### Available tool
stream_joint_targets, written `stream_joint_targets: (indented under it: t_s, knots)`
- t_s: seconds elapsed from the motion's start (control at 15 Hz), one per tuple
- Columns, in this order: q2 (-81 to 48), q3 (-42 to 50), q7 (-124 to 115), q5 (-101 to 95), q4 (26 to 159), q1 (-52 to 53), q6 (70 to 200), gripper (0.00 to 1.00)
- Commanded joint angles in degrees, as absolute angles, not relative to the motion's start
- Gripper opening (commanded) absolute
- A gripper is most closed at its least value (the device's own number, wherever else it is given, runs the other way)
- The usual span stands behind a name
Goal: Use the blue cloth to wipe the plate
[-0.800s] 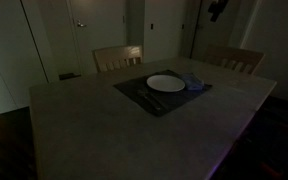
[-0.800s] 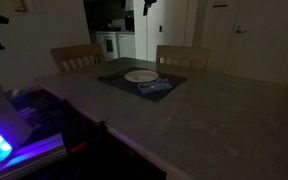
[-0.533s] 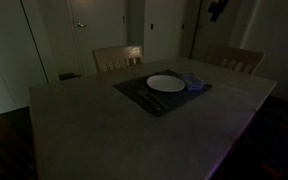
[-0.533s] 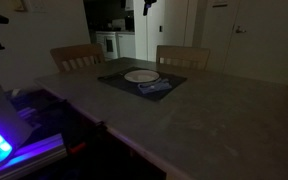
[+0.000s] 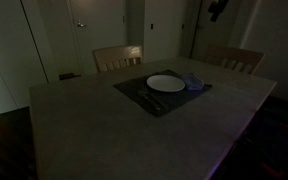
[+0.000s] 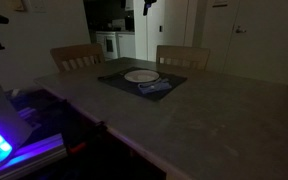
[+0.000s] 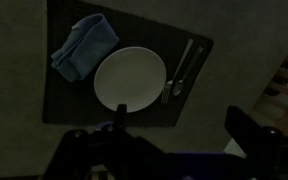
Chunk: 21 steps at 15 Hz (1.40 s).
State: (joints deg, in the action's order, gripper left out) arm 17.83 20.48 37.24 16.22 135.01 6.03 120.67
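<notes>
— Was any writing legible on the round white plate (image 7: 130, 79) or the dark rectangular placemat (image 7: 69, 100)?
— None. Both were plain in the wrist view.
— And the crumpled blue cloth (image 7: 82, 46), or the pale door (image 5: 94, 30) in an exterior view?
— No label, brand, number or sign could be read anywhere; the pictures were dim.
</notes>
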Motion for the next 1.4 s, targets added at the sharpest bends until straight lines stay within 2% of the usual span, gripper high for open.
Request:
stream_joint_targets:
  t_s: [0.0, 0.53, 1.0, 1.33]
  knots:
    - [15.63, 18.17, 39.36, 17.64, 133.31, 3.18, 120.13, 1.0]
    - [3.36, 18.65, 52.0, 21.98, 122.56, 0.8, 117.43, 1.0]
    - [-10.93, 13.99, 67.56, 25.21, 109.38, -6.02, 111.63, 1.0]
    - [-11.87, 10.36, 65.3, 23.64, 109.59, -8.57, 113.4, 1.0]
